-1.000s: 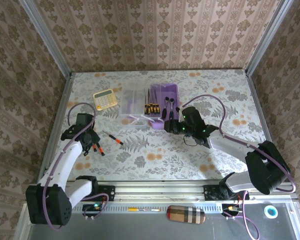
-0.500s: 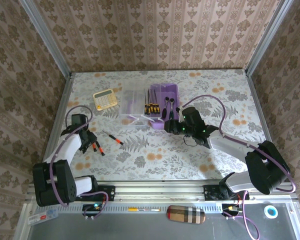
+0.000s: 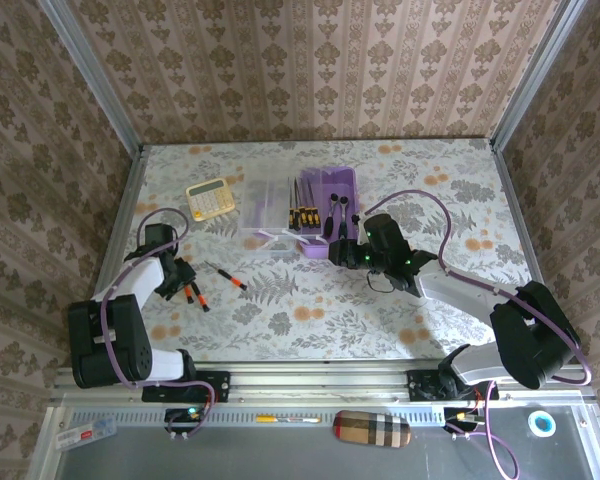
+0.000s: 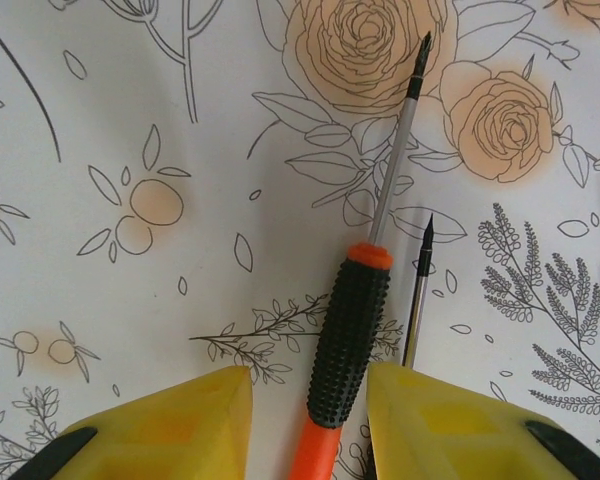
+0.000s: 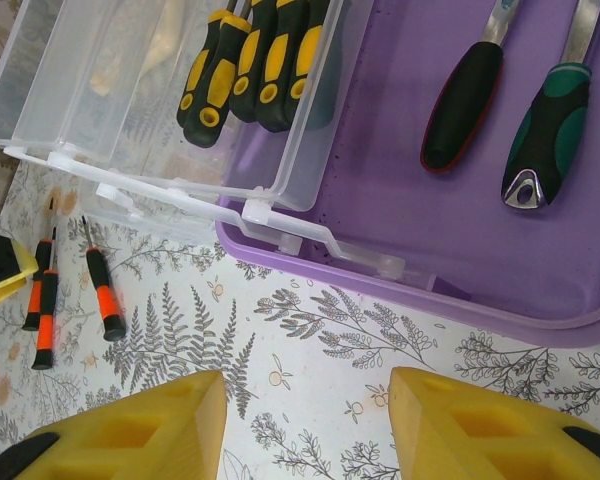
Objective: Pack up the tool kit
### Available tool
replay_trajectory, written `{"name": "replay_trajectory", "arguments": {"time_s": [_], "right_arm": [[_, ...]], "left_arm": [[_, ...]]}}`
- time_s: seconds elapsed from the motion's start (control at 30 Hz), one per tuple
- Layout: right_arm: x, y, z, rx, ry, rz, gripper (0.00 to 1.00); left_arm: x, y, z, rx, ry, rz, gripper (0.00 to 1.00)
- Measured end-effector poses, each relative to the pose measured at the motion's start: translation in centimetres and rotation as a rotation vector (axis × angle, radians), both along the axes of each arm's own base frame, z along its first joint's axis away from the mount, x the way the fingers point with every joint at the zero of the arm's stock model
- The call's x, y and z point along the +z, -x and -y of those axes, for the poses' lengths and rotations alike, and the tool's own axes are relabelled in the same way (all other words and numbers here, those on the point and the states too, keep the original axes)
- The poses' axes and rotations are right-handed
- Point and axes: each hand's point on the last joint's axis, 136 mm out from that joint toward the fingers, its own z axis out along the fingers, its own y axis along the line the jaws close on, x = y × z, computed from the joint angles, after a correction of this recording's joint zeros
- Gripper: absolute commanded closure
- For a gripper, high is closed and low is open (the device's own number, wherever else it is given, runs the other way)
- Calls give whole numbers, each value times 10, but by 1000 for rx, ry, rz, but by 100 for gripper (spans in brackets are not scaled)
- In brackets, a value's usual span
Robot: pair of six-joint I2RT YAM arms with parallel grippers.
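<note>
Narrowed the left gripper around the black-orange screwdriver near the table's left edge, not clamped yet, prob about to grab it for the purple tool box by the open right gripper.

Bare table is lying open between the arms, with one screwdriver sitting in it. Farther back, the purple box, its clear lid and a calculator are crowding the middle.
</note>
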Motion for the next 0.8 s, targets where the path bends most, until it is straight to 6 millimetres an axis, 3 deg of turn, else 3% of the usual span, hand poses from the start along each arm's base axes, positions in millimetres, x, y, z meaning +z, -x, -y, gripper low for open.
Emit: {"name": "replay_trajectory", "arguments": {"time_s": [0.3,0.43,0.67,0.73,0.8], "right_arm": [[0,0,0,0,0,0,52],[0,0,0,0,0,0,52],[0,0,0,0,0,0,52],[0,0,0,0,0,0,52],[0,0,0,0,0,0,52]], "left_arm": [[-8,-2,-2,-1,7,-15,64],[-10,-3,-4,-1,7,-15,73],[-11,-3,-6,5,3,-18,78],[-11,-2,-7,8,0,-20,77],[-11,-2,-7,8,-2,-15,69]]}}
